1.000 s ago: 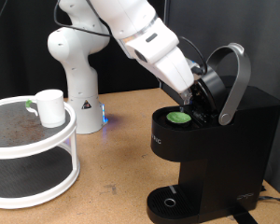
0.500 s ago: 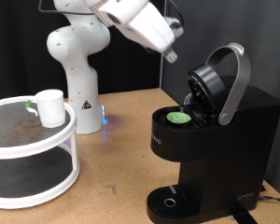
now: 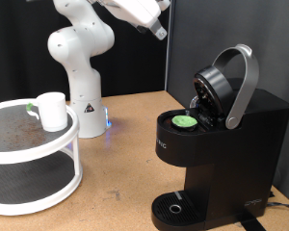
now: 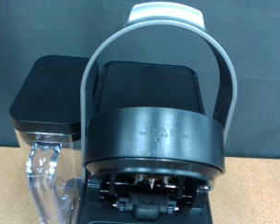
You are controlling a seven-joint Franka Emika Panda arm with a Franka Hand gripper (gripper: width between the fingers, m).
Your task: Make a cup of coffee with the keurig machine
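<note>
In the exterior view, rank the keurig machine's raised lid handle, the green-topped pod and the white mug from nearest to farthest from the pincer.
The pincer is at the top of the exterior view.
1. Lid handle, raised, below and to the exterior view's right.
2. Green-topped pod, seated in the keurig machine, lower.
3. White mug, on the round shelf at the exterior view's left.

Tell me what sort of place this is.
Probably a robot lab bench, not a kitchen: a white arm bolted to a wooden table, a black backdrop, and a staged keurig and mug.
</note>
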